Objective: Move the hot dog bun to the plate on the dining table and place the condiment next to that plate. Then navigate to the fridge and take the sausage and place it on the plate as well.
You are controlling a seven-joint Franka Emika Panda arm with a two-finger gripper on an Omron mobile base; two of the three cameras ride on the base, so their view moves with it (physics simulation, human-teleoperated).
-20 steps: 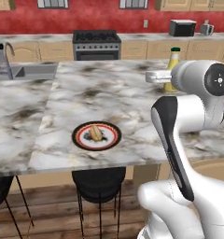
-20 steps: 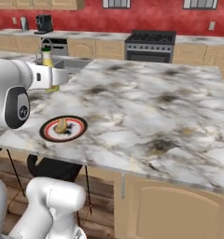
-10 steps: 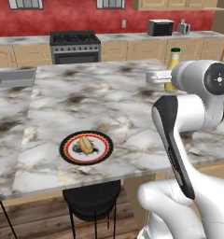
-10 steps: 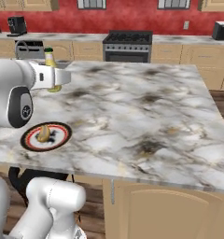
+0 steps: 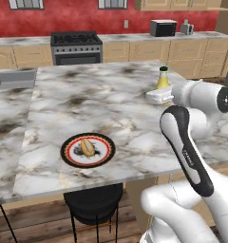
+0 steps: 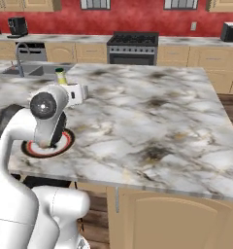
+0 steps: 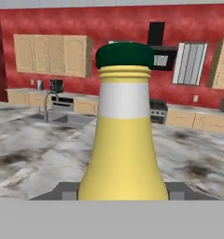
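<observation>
Rendered home kitchen. Red walls, tan wood cabinets lined along far wall. Black-and-steel range set at far centre, microwave placed on far counter to right. Sink with faucet and coffee maker seen far left. Large marble island in foreground, black stool tucked under near edge.
</observation>
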